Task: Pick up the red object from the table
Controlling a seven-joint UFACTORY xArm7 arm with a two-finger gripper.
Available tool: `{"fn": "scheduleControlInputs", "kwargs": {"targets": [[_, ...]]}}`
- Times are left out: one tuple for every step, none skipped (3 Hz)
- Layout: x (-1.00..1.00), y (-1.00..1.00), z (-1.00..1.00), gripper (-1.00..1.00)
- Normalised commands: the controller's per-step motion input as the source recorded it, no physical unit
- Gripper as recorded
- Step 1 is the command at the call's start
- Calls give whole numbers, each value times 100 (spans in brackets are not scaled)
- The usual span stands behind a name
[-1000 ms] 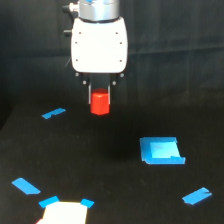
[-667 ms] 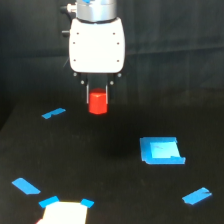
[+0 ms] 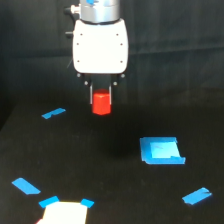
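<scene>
Black table (image 3: 115, 190) under a dark backdrop carries blue tape strips at 9 o'clock (image 3: 53, 113), 8 o'clock (image 3: 26, 186) and 4 o'clock (image 3: 196, 196), a blue patch (image 3: 161, 151) at 4 o'clock, and a white card (image 3: 64, 212) with blue corners at 7 o'clock. The red block (image 3: 101, 102) stands upright, long axis vertical, clamped in the gripper (image 3: 102, 100), clear of the table, near centre, under the white housing (image 3: 99, 46).

Red object (image 3: 101, 102) in hand (image 3: 101, 100), above table (image 3: 110, 190)
</scene>
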Motion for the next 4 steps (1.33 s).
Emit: {"fn": "scheduleControlInputs", "kwargs": {"targets": [[13,-45,-19,-74],[-21,-77,-7,-100],[-7,41,-20,-28],[39,-20,17,-100]]}}
